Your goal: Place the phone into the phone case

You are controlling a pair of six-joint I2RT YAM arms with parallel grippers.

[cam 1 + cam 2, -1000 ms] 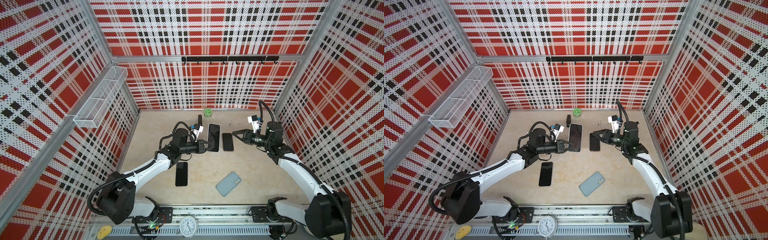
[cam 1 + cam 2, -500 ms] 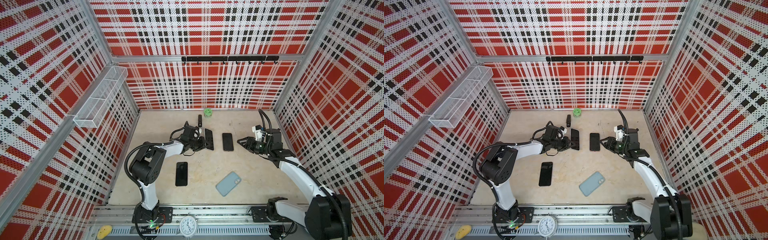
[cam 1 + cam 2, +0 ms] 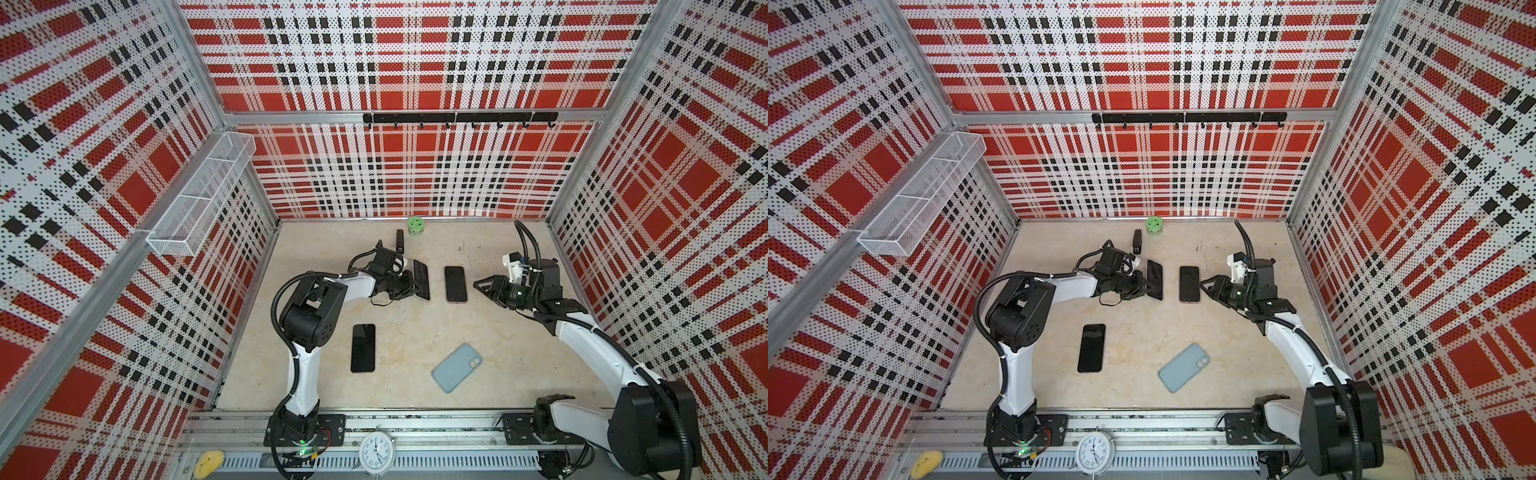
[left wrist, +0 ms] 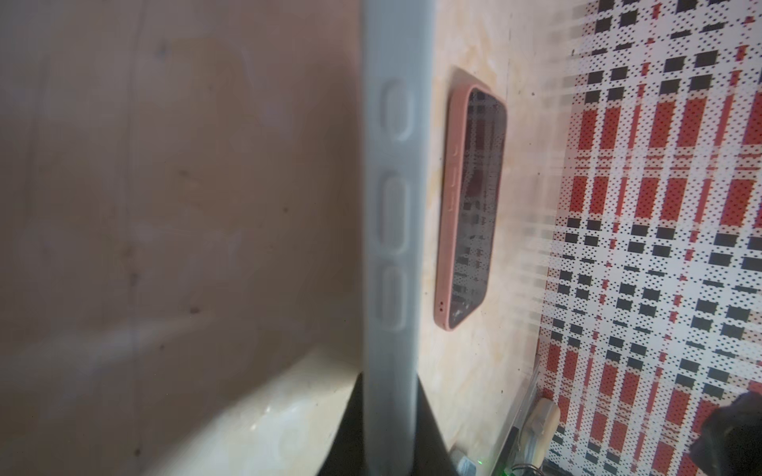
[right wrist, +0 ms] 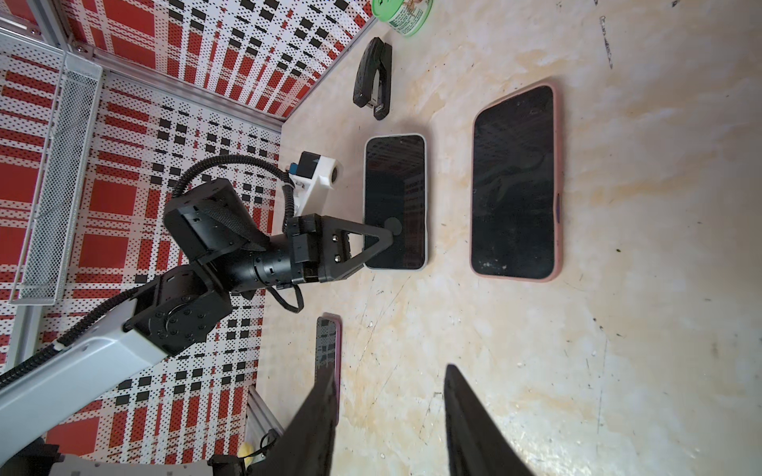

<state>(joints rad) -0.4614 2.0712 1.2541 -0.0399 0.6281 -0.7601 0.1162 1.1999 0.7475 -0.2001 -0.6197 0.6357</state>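
The grey-cased phone is tilted up on edge, one long edge pinched by the left gripper's fingers. The right gripper hovers beside it, fingers spread and empty. Such a shallow pinch may slip, leaving a corner unseated.

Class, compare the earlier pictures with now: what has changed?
The left gripper, shut on the white-cased phone, lowered it toward the table as its arm folded back. The right gripper, open, sank slightly. The pink-cased phone, dark phone and blue phone stayed put.
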